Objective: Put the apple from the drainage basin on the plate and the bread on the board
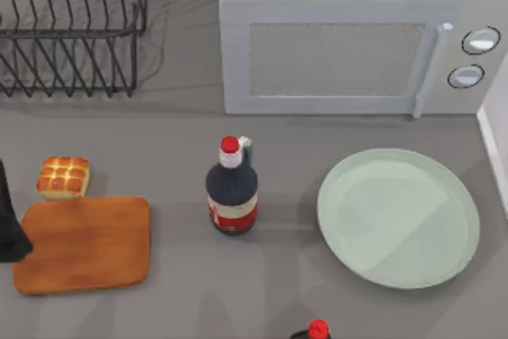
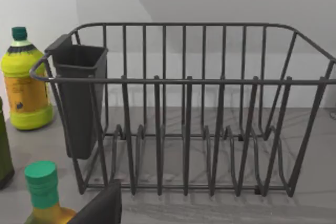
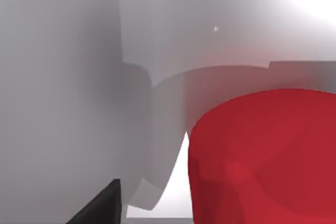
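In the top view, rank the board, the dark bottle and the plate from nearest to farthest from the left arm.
Left arm sits at the table's left edge.
1. board, right beside it, left side.
2. dark bottle, centre.
3. plate, right side.

Lighting is even and soft from overhead in my top view. The wire rack [image 1: 71,25] throws a faint line shadow onto the grey table [image 1: 317,307]. A broad pale sheen crosses the plate [image 1: 398,217]; the dark bottle [image 1: 232,190] casts a weak shadow toward the right. Left wrist view: bright, rack bars crisp, thin bar shadows on the table beneath. Right wrist view: strong white glare in one corner, a red cap [image 3: 262,156] looms very close, surfaces smeared into soft grey gradients.
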Controlling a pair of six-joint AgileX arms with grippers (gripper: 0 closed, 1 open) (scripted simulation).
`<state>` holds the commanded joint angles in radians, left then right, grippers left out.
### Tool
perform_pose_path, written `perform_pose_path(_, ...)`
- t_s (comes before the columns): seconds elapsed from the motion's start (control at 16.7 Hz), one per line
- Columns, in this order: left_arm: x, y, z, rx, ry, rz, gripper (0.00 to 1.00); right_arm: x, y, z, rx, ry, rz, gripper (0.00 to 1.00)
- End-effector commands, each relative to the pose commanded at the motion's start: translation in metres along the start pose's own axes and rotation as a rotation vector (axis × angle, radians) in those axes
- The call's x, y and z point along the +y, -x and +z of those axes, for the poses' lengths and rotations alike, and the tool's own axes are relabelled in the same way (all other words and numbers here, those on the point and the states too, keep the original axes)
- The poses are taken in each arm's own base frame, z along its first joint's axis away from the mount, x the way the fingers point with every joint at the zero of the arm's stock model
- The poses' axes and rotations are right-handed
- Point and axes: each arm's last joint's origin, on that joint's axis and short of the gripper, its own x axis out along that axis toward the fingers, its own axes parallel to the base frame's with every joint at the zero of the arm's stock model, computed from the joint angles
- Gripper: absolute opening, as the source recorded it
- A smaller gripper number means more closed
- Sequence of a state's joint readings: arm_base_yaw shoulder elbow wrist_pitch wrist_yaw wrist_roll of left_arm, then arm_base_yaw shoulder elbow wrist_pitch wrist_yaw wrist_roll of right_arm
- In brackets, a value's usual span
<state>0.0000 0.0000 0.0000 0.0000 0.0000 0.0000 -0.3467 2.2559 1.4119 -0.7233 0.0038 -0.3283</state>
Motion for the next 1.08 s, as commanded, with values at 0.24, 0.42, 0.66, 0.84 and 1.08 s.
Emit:
perform_pose_path(0.24, 0.000, 0.000, 0.000, 0.000, 0.000, 0.000, 1.00, 0.002, -0.048, -0.006, -0.001, -0.002, 0.000, 1.00)
perform_pose_path(0.42, 0.000, 0.000, 0.000, 0.000, 0.000, 0.000, 1.00, 0.002, -0.055, -0.008, 0.003, -0.002, 0.001, 1.00)
perform_pose_path(0.66, 0.000, 0.000, 0.000, 0.000, 0.000, 0.000, 1.00, 0.002, -0.055, -0.008, 0.003, -0.002, 0.001, 0.85)
perform_pose_path(0.84, 0.000, 0.000, 0.000, 0.000, 0.000, 0.000, 1.00, 0.002, -0.055, -0.008, 0.003, -0.002, 0.001, 0.62)
perform_pose_path(1.08, 0.000, 0.000, 0.000, 0.000, 0.000, 0.000, 1.00, 0.002, -0.055, -0.008, 0.003, -0.002, 0.001, 0.32)
